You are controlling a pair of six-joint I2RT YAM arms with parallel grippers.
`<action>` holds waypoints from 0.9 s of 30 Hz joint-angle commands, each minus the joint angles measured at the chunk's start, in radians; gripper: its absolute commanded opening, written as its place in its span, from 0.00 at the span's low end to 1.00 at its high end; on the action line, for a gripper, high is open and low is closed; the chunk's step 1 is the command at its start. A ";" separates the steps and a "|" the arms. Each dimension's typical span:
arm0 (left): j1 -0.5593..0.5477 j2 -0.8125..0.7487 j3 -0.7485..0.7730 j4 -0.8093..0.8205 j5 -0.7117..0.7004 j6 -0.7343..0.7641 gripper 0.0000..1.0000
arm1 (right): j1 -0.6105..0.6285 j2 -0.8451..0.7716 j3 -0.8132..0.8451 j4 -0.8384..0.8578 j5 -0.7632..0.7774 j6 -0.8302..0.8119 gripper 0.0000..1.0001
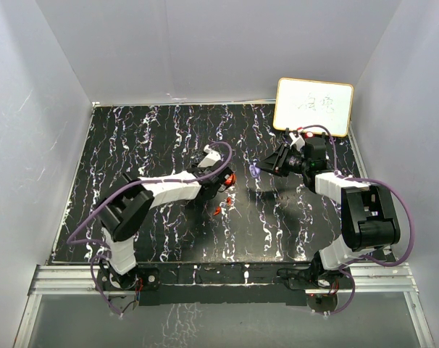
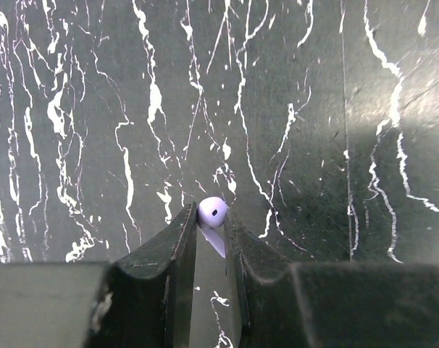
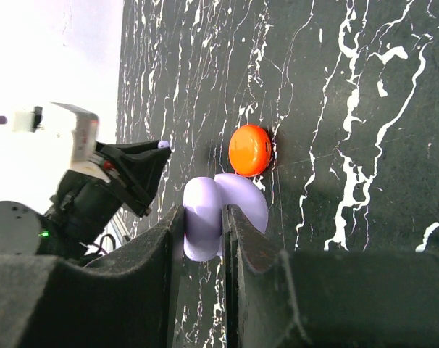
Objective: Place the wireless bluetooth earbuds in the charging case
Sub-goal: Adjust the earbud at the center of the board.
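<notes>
My left gripper [image 2: 211, 215] is shut on a lavender earbud [image 2: 213, 211], its round head sticking out past the fingertips above the black marbled table. In the top view this gripper [image 1: 224, 172] is at the table's middle, beside the round red case [image 1: 231, 179]. My right gripper [image 3: 203, 212] is shut on the open purple charging case [image 3: 203, 226], held on edge with its lid [image 3: 247, 197] swung to the right. In the top view it [image 1: 266, 167] holds the case [image 1: 256, 172] just right of the left gripper. Two tiny red earbuds [image 1: 218, 211] lie on the table nearer the bases.
A white board with a yellow frame [image 1: 314, 106] leans at the back right. The red case [image 3: 250, 149] lies on the table just beyond the purple case. White walls close in the table on three sides.
</notes>
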 commanded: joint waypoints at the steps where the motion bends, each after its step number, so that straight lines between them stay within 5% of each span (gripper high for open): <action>1: -0.004 0.052 0.049 -0.126 -0.034 0.076 0.00 | -0.014 -0.024 0.002 0.035 -0.016 -0.020 0.00; 27: -0.004 0.203 0.159 -0.331 -0.113 0.144 0.00 | -0.036 -0.024 0.007 0.018 -0.025 -0.033 0.00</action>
